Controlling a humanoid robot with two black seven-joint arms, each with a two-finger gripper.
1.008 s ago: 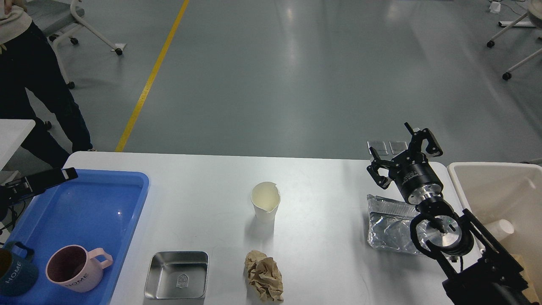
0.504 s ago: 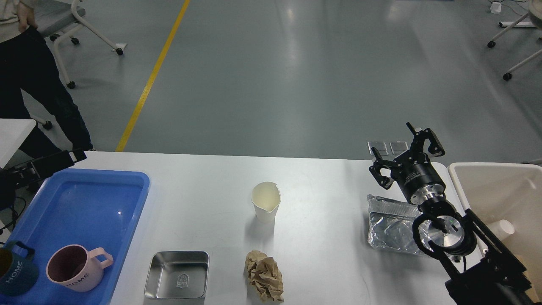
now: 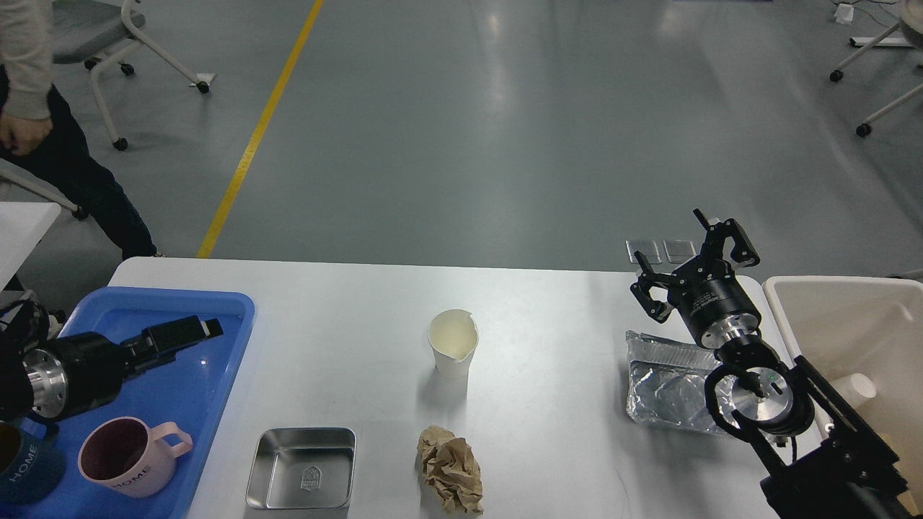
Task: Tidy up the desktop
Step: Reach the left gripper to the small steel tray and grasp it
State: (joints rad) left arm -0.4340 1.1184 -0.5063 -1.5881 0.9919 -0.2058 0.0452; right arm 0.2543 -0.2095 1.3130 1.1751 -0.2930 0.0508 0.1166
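Observation:
The white desktop (image 3: 346,303) carries a white paper cup (image 3: 452,342) in the middle, a crumpled brown paper ball (image 3: 449,467) near the front edge, a square steel dish (image 3: 301,467) to its left, and a silver foil bag (image 3: 667,382) at the right. My right gripper (image 3: 696,267) is open and empty, hovering above the far right of the desktop, just beyond the foil bag. My left gripper (image 3: 205,329) reaches over the blue tray (image 3: 180,389). It looks like one dark block, so its fingers cannot be told apart.
The blue tray holds a pink mug (image 3: 122,458) and a dark blue mug (image 3: 21,468). A cream bin (image 3: 844,317) stands at the right edge with a white cup (image 3: 854,389) inside. A person (image 3: 43,144) stands at the far left beside wheeled chairs.
My left arm has swung right and forward, from the tray's far left corner to over the tray. The right arm has barely moved. The person at the left has shifted.

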